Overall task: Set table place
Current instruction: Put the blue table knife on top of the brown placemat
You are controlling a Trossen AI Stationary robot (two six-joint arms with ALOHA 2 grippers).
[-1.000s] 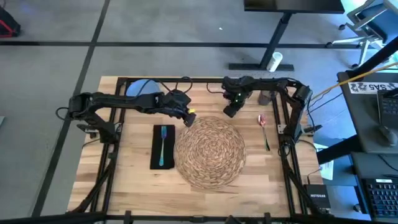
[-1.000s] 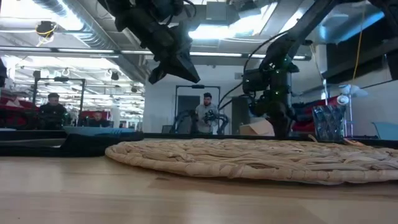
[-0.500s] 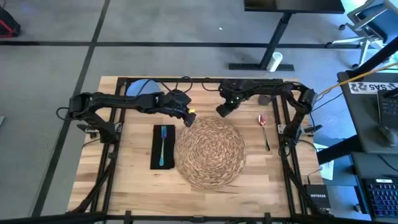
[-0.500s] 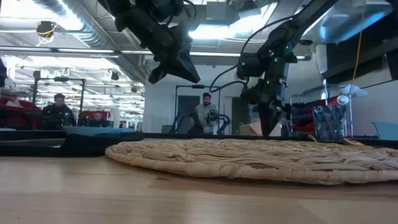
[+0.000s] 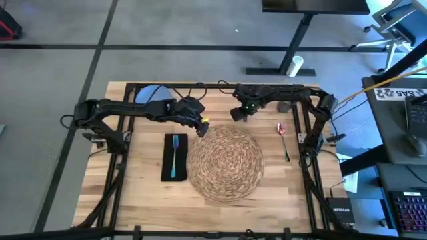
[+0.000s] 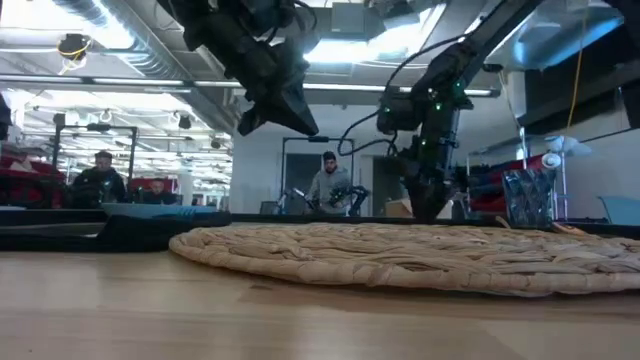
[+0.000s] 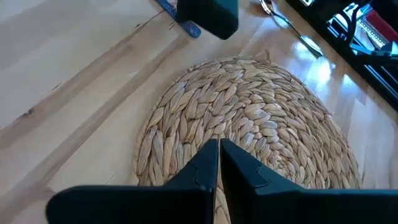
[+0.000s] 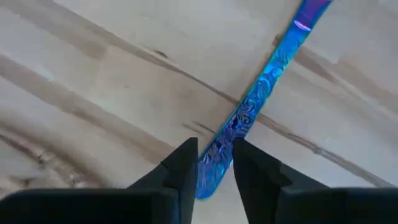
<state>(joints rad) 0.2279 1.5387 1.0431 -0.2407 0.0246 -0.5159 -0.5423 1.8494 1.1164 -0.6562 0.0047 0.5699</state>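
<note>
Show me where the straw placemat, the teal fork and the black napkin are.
straw placemat (image 5: 225, 162): high view, on the middle of its weave.
teal fork (image 5: 175, 157): high view, on the middle of its handle.
black napkin (image 5: 167, 172): high view, on the bare cloth beside the fork.

A small black box (image 5: 339, 212) beside the surface's near right corner read "NETGEAR"; a white sign (image 5: 400, 93) (seen upside down) showed "SAS"; nothing else was legible.

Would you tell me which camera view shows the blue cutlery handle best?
The right wrist view: the blue handle fills the frame, running between the right gripper's fingers. The left wrist view shows only a short piece; the high and low views don't show it.
</note>
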